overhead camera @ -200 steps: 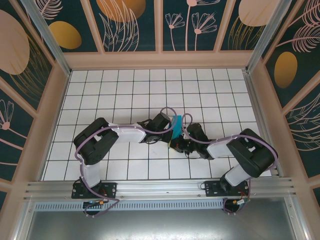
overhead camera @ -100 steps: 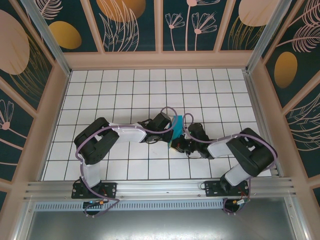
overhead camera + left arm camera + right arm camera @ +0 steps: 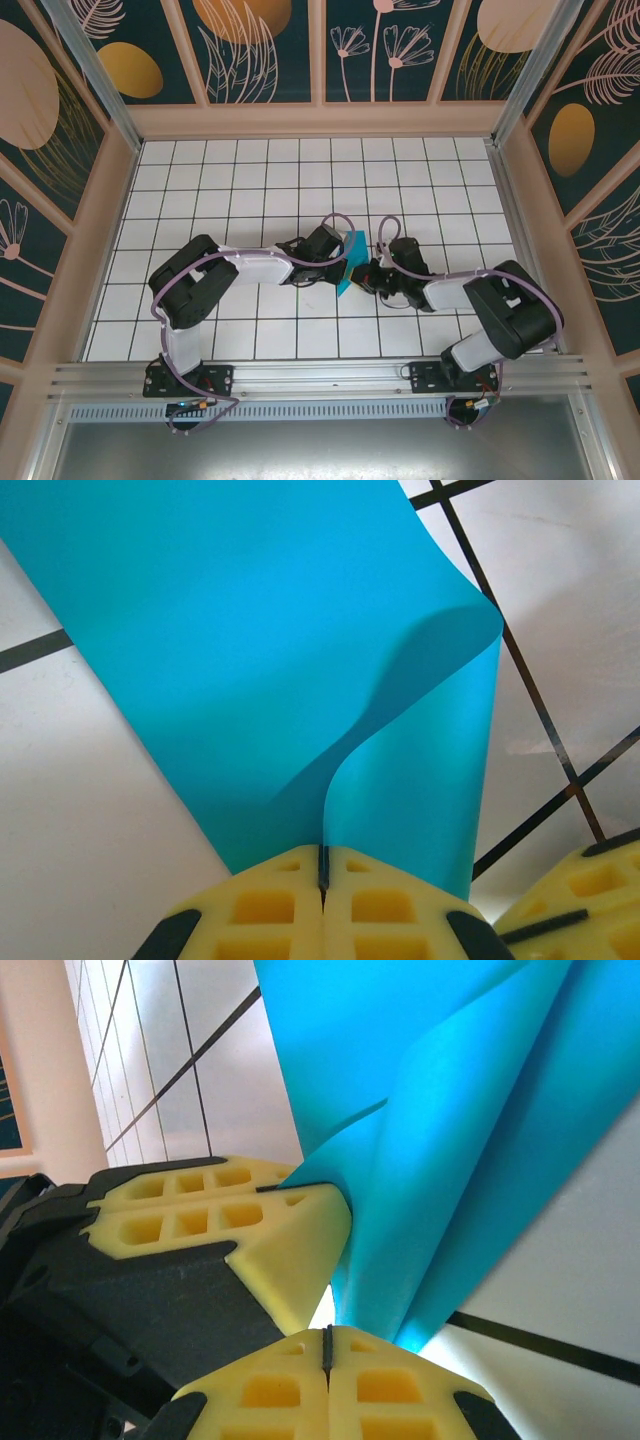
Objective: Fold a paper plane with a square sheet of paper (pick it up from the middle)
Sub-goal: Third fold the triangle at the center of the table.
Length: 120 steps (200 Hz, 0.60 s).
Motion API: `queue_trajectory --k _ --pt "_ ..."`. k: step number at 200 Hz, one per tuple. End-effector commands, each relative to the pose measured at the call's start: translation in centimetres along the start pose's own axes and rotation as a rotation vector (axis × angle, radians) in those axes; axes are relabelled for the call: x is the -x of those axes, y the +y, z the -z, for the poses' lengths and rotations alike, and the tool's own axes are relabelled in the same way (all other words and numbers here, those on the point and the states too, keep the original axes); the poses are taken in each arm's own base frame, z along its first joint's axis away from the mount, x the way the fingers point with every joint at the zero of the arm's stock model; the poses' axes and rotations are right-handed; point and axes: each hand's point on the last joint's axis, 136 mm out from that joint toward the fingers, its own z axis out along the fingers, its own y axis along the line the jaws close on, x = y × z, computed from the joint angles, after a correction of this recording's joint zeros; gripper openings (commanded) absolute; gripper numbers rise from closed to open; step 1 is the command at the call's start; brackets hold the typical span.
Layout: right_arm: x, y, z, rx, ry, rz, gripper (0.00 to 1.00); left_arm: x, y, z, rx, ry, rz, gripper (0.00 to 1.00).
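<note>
Sheet (image 3: 350, 258) of teal-blue paper is right in the middle of the white tiled surface (image 3: 250, 180), caught between the two wrists, and only the left arm has hold of it. Left gripper (image 3: 323, 868) points in from the left, jaws clenched flat together on the near edge of the paper. From its wrist camera the sheet rises away from the pads and curls over on the right side, one corner rolling back on itself. Right gripper (image 3: 327, 1345) points in from the right, jaws pressed tight too, just beside the bottom of a fold where layers of paper fan upward. In that right wrist view the left gripper's yellow fingers (image 3: 230, 1225) sit just beside, touching the paper's edge. From above, the two grippers nearly meet over the grid lines, the teal strip standing tilted between them, and a purple cable (image 3: 335, 218) loops over each arm.
</note>
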Motion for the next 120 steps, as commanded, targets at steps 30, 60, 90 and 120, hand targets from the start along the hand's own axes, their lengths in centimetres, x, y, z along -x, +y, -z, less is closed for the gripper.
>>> queue_trajectory --k 30,60,90,120 --pt "0.5 1.0 -0.6 0.027 0.019 0.034 0.0 -1.9 1.4 -0.9 0.047 0.079 -0.008 0.04" --pt "0.4 -0.6 -1.1 -0.029 0.022 0.014 0.0 -1.9 1.4 -1.0 0.048 0.08 -0.01 0.04" --pt "0.0 -2.5 -1.5 -0.086 0.031 -0.019 0.0 -2.1 1.6 -1.1 0.056 0.086 -0.014 0.04" --pt "0.3 -1.5 -1.4 -0.065 0.033 -0.004 0.0 -2.1 1.8 -1.1 0.065 0.088 -0.016 0.04"
